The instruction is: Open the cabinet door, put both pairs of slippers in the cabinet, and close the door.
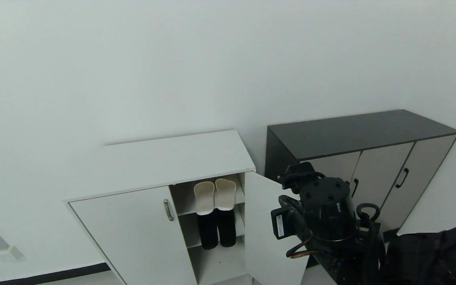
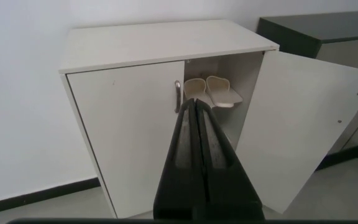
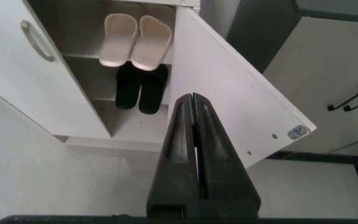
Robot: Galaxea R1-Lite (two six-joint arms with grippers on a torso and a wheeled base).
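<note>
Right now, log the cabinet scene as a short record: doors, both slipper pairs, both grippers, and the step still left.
white cabinet: stands against the wall, beside a dark cabinet
right door: swung open
left door: closed
cream slippers: upper shelf, side by side
black slippers: shelf below, side by side
left gripper: shut, empty, facing the cabinet front
right gripper: shut, empty, by the open door
step left: close the right door
</note>
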